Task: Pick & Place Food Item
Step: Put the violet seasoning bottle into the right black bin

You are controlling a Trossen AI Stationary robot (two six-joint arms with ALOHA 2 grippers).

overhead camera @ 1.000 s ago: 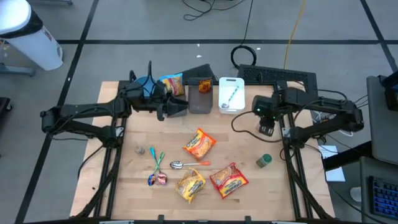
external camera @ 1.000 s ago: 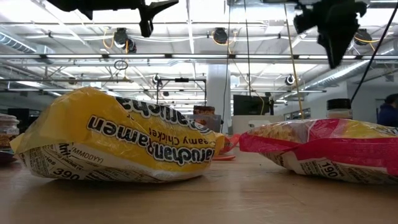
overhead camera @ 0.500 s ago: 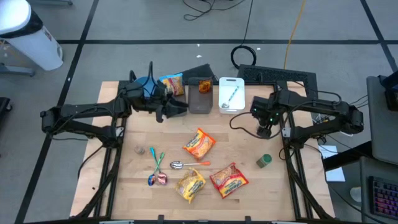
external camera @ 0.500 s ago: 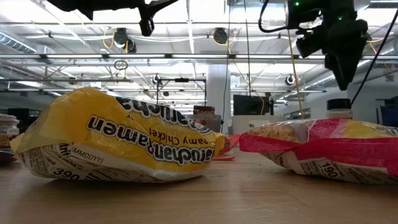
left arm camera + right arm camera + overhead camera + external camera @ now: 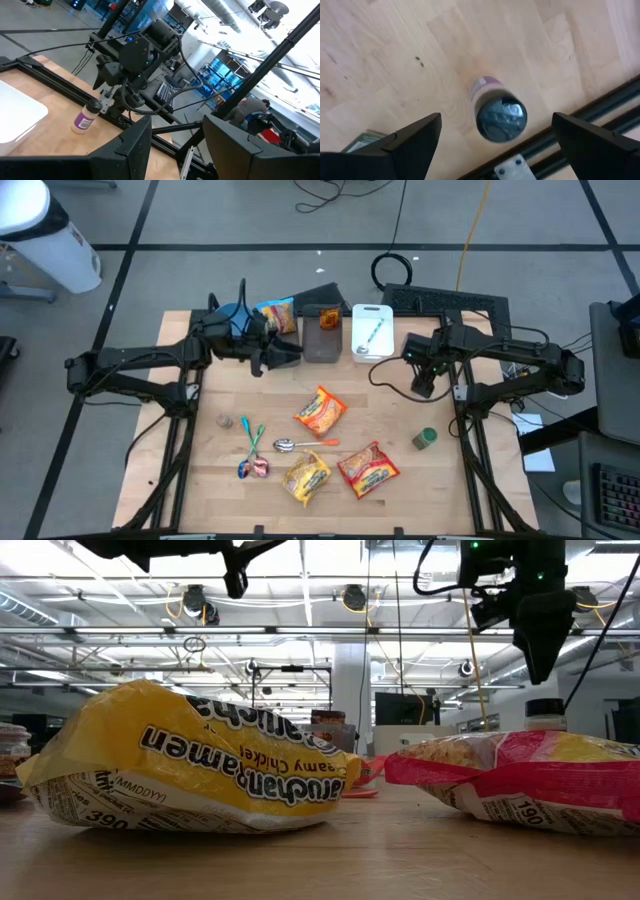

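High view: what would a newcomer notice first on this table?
Probably the bright ramen packets clustered at the table's middle and near edge, with a spoon among them. Next, the right pincer, open, hovering over a small dark-capped bottle near the right edge.

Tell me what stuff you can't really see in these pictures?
- The tiny things by the spoon in the high view: too small to name.
- The shaker bottle under the open right hand: the right wrist view looks down on its dark cap, so its label is mostly hidden there.
- The red ramen pack in the low view: cut off by the picture's edge.
- The table's back half in the low view: hidden behind the yellow ramen pack.
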